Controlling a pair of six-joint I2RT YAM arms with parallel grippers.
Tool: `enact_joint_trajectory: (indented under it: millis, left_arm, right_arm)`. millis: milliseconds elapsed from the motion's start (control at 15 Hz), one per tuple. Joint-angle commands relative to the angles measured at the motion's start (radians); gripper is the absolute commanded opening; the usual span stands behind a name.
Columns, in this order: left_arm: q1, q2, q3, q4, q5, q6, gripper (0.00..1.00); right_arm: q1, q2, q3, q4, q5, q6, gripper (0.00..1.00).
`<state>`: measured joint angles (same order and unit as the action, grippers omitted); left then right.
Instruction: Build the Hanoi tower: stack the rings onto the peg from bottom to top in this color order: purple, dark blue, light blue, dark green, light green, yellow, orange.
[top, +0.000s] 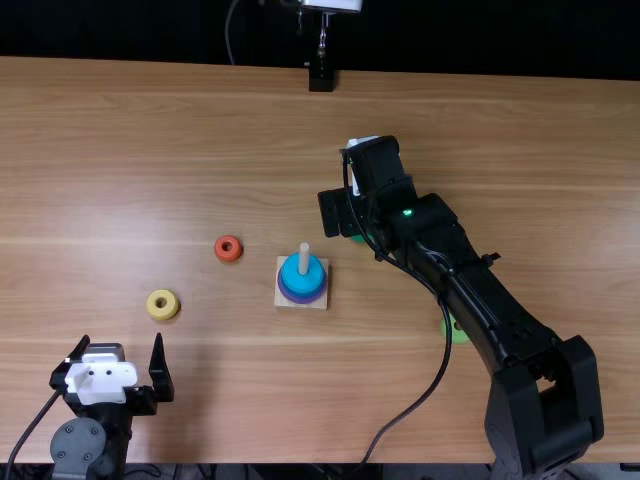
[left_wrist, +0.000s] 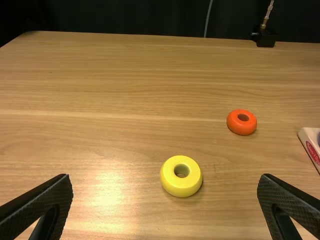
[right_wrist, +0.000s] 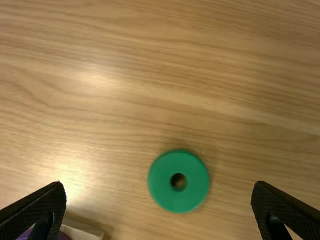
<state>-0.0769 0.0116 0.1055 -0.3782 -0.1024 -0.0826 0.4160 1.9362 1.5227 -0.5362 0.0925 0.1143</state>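
In the top view my right gripper (top: 342, 213) hangs over the dark green ring (top: 361, 238), which it partly covers. The right wrist view has the dark green ring (right_wrist: 178, 181) flat on the table between the spread fingers of my right gripper (right_wrist: 159, 200). The peg (top: 304, 258) on its square base (top: 302, 303) carries a light blue ring (top: 302, 276) above a purple one (top: 303, 298). My left gripper (top: 118, 365), in the left wrist view the left gripper (left_wrist: 165, 200), stands open near the yellow ring (top: 162, 305). The orange ring (top: 228, 248) lies left of the base.
A light green ring (top: 458, 331) lies partly under my right arm, with a cable curving beside it. A black stand (top: 321, 78) is at the table's far edge. In the right wrist view, the base's corner (right_wrist: 82, 232) is close to one finger.
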Motion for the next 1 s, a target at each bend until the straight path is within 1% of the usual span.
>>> enact_joint_trajectory:
  millis: [0,133,333,733,933]
  left_arm:
    - [0.000,-0.012,-0.105,-0.086,-0.008,0.000,1.00]
    - [0.000,-0.012,-0.105,-0.086,-0.008,0.000,1.00]
    - [0.000,-0.012,-0.105,-0.086,-0.008,0.000,1.00]
    - [0.000,-0.012,-0.105,-0.084,-0.008,0.000,1.00]
    - [0.000,-0.012,-0.105,-0.084,-0.008,0.000,1.00]
  right_arm:
    - [-0.016,-0.034,0.002,-0.001,0.014,0.022,1.00]
    - [-0.025,-0.029,0.001,0.001,0.014,0.022,1.00]
    - [-0.025,0.027,-0.004,0.003,0.012,0.024,1.00]
    - [-0.028,0.112,-0.001,-0.002,0.016,0.024,1.00]
    - [-0.052,0.150,0.001,-0.030,0.016,0.022,1.00]
